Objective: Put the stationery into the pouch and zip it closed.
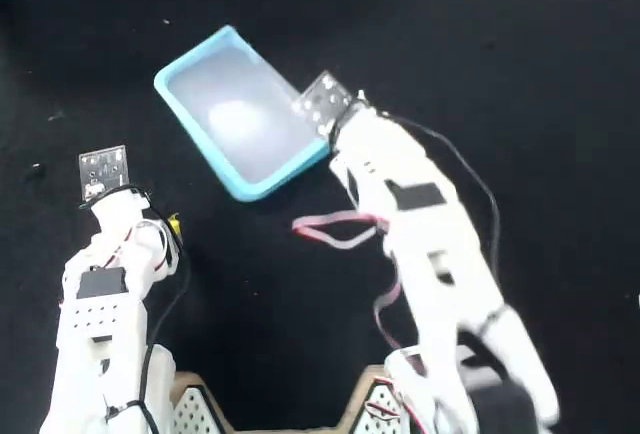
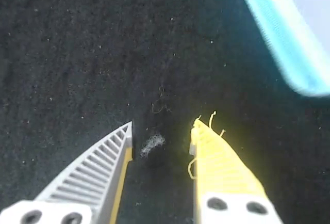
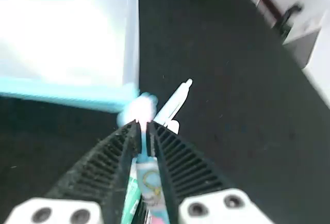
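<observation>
**Item: pouch-filling, loading step in hand**

- Desk (image 1: 540, 74): black surface on which everything is laid out.
- Pouch (image 1: 250, 190): pale body with a light-blue border, laid flat and at an angle near the middle of the desk. Whether its zip is open cannot be told.
- Stationery (image 3: 173, 100): a small bundle, of which a white pen-like piece is seen projecting forward. It lies on the desk just beside the pouch's near corner and is not yet inside.
- Right pincer (image 3: 143, 127): shut and empty, with the dark fingers drawn together above the stationery. It is positioned at the pouch's corner nearest the right arm.
- Left pincer (image 2: 162, 131): released, with one white and one yellow finger spread over bare desk and nothing between them. It is placed near the pouch's opposite side, apart from it.

**Step judged:** the stationery lies beside the pouch; insertion and zipping are not yet done.

**Next move judged:** the right pincer is to open at the pouch's near corner, with the bundle left on the desk for now. The pouch will likely need to be steadied by the left pincer so it is not pushed along the desk.
</observation>
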Robot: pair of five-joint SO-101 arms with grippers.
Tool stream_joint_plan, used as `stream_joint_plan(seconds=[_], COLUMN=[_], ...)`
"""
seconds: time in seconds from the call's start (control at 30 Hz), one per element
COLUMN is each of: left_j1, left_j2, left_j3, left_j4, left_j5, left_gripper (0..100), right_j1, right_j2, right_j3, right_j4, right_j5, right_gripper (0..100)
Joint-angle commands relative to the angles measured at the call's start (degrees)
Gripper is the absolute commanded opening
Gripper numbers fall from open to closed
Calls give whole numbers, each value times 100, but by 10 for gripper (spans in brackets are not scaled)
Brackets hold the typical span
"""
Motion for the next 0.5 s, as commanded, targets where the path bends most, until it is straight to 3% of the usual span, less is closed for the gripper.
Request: stream_joint_plan(seconds=[0.0, 0.3, 0.37, 0.47], left_j1=[75, 75, 84, 84], left_j2=[-35, -35, -35, -35], left_j3=[-40, -40, -40, -40], left_j4=[-88, -70, -79, -79], left_j5=[-53, -53, -53, -53], left_gripper=[185, 185, 185, 185], right_j1=[-369, -615, -642, -633], right_j2=[-1815, -3459, -3521, -3301], right_j3=[585, 1701, 1710, 1727], right_j4=[695, 2400, 2637, 2286], right_j5=[-299, -862, -941, -1732], right_gripper=[11, 16, 62, 149])
